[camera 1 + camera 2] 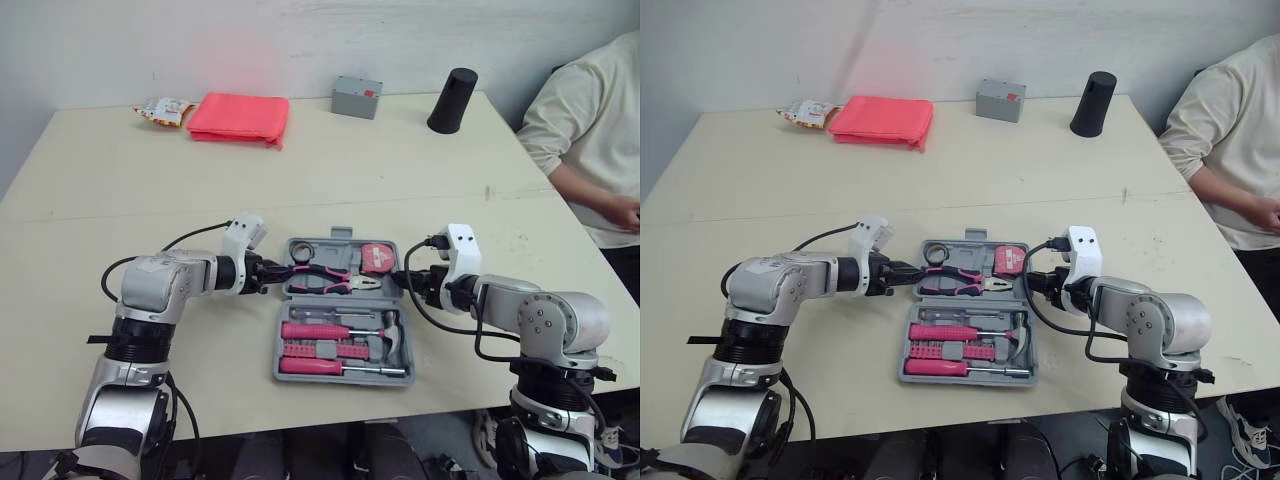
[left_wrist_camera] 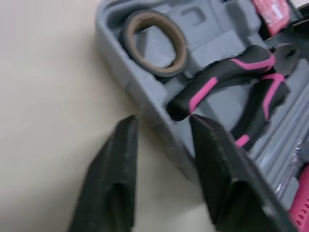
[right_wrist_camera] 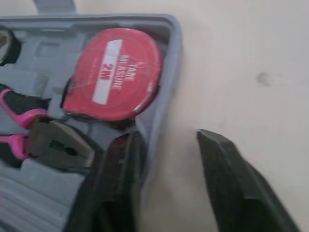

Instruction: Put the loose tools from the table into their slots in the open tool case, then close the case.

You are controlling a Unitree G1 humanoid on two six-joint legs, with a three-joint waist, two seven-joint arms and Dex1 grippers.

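Both end effectors (image 2: 164, 123) (image 3: 166, 135) straddle the tool case's (image 1: 333, 249) walls.

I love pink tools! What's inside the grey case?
A tape roll, pliers, red tape measure, screwdrivers, a hammer. Whatever lies under them is covered.

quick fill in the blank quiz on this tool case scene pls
1. The label on the red tape measure reads ___.
2. The pliers have black and ___ handles.
3. The left gripper and the right gripper are both ___, each straddling a side wall of the tool case.
4. The roll of tape sits in the case corner nearest the ___ gripper.

Missing words: 2M; pink; open; left
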